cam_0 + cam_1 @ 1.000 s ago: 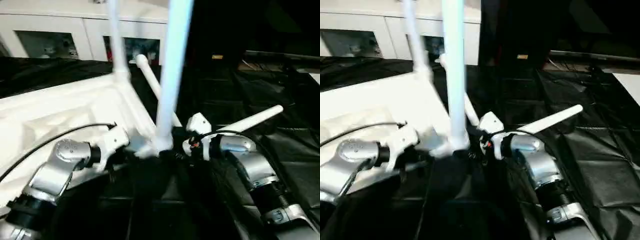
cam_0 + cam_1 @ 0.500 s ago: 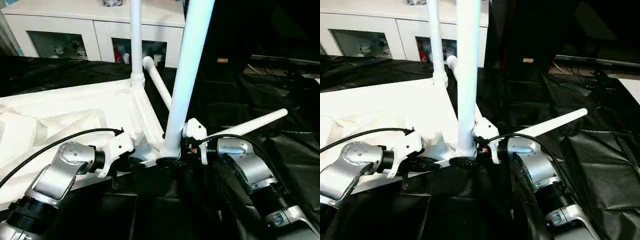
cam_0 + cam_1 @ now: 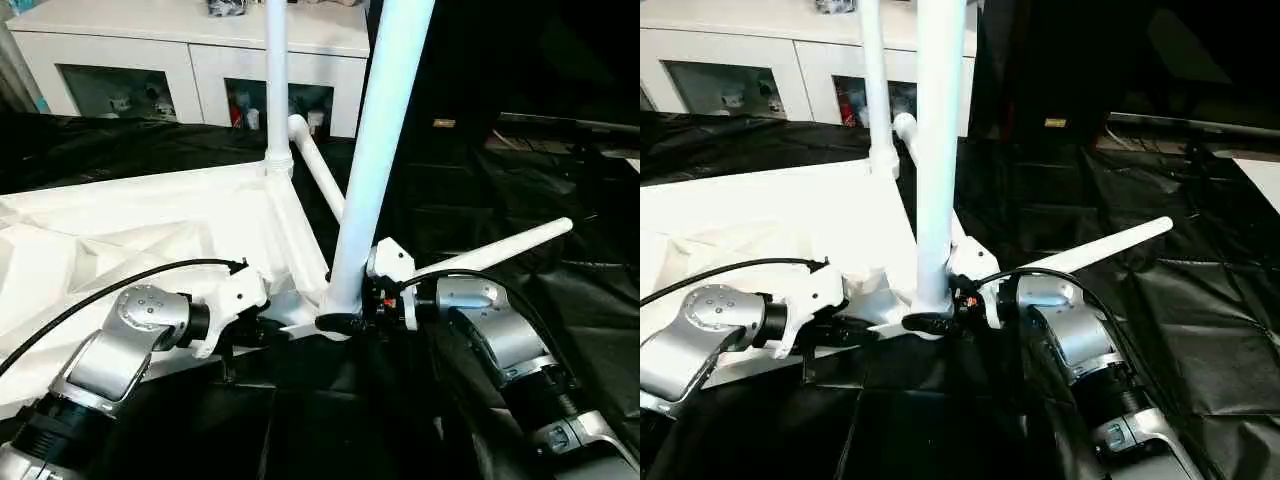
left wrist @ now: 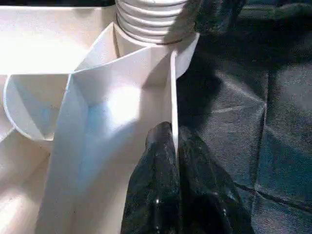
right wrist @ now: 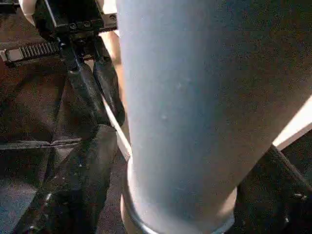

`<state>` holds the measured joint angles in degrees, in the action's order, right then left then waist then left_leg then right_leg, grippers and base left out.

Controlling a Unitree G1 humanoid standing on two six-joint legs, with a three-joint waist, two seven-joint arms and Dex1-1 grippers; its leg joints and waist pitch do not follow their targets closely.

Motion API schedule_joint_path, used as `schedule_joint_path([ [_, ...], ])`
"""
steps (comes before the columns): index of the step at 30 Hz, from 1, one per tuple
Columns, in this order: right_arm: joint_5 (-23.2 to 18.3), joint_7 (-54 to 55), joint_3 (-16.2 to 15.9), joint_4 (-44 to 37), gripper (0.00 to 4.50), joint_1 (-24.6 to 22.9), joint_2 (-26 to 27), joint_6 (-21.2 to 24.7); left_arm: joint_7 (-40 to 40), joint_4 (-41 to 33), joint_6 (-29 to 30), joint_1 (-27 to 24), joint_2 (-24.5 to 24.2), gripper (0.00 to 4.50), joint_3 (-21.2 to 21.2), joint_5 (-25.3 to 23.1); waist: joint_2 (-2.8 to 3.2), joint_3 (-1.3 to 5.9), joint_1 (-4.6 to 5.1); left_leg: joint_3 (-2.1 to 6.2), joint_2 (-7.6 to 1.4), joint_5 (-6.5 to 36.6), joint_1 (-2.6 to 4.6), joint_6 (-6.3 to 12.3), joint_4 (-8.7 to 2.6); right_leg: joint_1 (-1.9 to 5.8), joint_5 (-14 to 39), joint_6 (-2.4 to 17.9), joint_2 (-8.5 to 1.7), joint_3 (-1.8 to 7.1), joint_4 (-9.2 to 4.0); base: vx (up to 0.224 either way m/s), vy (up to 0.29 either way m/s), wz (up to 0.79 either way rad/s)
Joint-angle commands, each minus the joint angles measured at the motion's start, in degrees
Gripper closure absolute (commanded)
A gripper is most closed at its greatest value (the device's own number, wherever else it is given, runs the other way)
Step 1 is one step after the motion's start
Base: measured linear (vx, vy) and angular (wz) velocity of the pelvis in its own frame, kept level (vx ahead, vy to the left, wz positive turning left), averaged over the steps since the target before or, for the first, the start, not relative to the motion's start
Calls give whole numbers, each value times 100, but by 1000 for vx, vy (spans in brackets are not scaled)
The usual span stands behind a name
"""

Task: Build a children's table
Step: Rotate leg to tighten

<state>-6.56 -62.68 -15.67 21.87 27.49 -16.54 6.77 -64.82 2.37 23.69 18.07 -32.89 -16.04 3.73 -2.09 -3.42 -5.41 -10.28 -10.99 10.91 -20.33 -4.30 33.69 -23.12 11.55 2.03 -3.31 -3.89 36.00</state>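
Observation:
The white tabletop (image 3: pixel 150 225) lies upside down on black cloth, ribs showing. Two white legs stand upright in its corner sockets, one at the far corner (image 3: pixel 275 90) and one at the near corner (image 3: pixel 375 150). My right gripper (image 3: pixel 345 322) clasps the base of the near leg (image 5: pixel 185 97), with a black finger (image 5: pixel 83 180) pressed against each side. My left gripper (image 4: pixel 174 134) is shut on the thin rim wall of the tabletop (image 4: pixel 97 97), just beside that socket. Two loose legs lie on the cloth, one (image 3: pixel 500 250) to the right and one (image 3: pixel 315 165) behind the near leg.
A white cabinet (image 3: pixel 130 50) with glass doors runs along the back. Crumpled black cloth (image 3: pixel 570 300) covers the floor to the right and in front. Dark furniture (image 3: pixel 560 125) stands at the back right.
The camera has steadied after tilting. My right gripper's fingers have drawn in around the near leg's base. The left gripper keeps its hold on the rim.

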Motion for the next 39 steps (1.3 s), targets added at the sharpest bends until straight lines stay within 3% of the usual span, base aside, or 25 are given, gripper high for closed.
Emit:
schedule_joint_path([
  [1,54,-14,-90,102,129,-28,-24,-24,-119,-326,-103,27,79,450,29,331,49,361,-7,84,-235,784,27,185,-371,324,842,1077,-477,339,-422,0,0,0],
  [9,129,3,-125,226,183,-73,-18,-120,-130,-369,-76,-16,93,450,15,346,10,378,-6,79,-228,628,12,251,-353,339,607,1126,-476,334,-391,0,0,0],
  [16,193,95,-114,363,185,-51,-39,-212,-143,-405,-49,-45,73,450,27,355,9,382,-2,78,-229,627,16,255,-348,334,615,1127,-478,333,-387,0,0,0],
  [18,88,172,7,463,130,-7,9,5,-140,-430,-36,-49,69,450,41,366,13,380,1,82,-226,639,16,264,-353,342,640,1128,-472,332,-389,0,0,0],
  [23,236,375,-12,578,92,-15,26,-216,-139,-444,-14,-43,75,450,51,380,26,380,4,84,-231,726,25,182,-354,333,774,1135,-479,332,-403,0,0,0],
  [32,-25,327,135,577,92,-27,101,-60,-179,-390,-18,1,38,450,71,392,68,391,1,91,-225,716,23,205,-347,344,511,1187,-466,329,-378,0,0,0],
  [39,-214,215,234,613,162,-25,165,-48,-205,-384,19,24,20,450,79,406,67,394,3,90,-225,735,24,177,-345,348,459,1227,-466,326,-372,0,0,0],
])
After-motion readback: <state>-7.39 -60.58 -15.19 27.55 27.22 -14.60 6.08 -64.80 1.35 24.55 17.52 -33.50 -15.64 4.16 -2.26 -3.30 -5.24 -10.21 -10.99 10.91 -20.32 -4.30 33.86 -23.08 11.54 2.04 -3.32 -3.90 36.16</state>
